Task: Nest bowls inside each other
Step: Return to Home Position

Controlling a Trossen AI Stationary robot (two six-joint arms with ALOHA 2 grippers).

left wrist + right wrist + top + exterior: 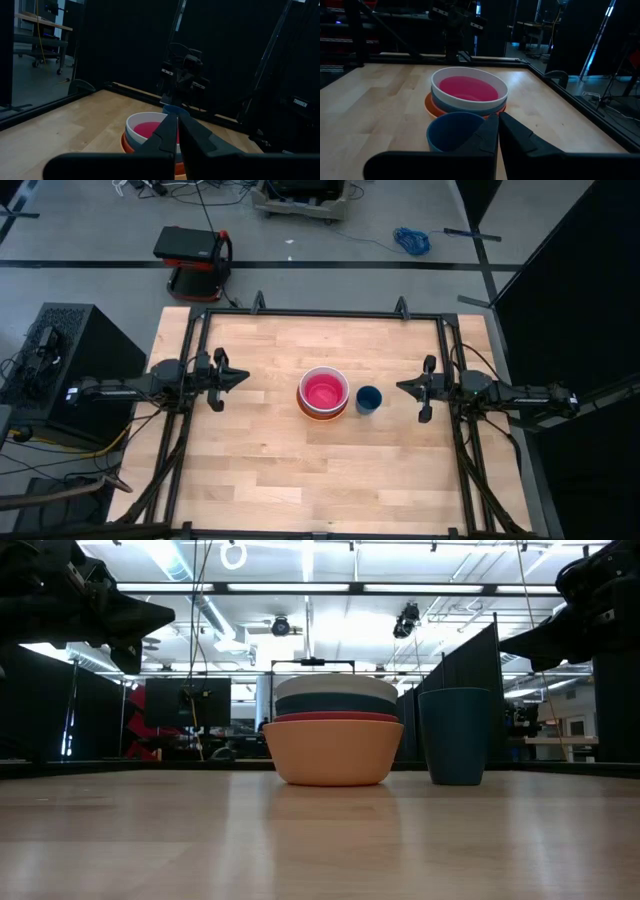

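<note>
One narrow gap between stack (323, 393), cup (368, 399)

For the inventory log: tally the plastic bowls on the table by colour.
Orange round plastic bowl: 1
Red-orange plastic bowl: 1
Teal plastic bowl: 1
White plastic bowl: 1
Magenta-pink plastic bowl: 1
Total: 5

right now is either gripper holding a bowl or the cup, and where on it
Nothing is held. The left gripper and right gripper are shut and empty, clear of the bowl stack and the blue cup beside it.
</note>
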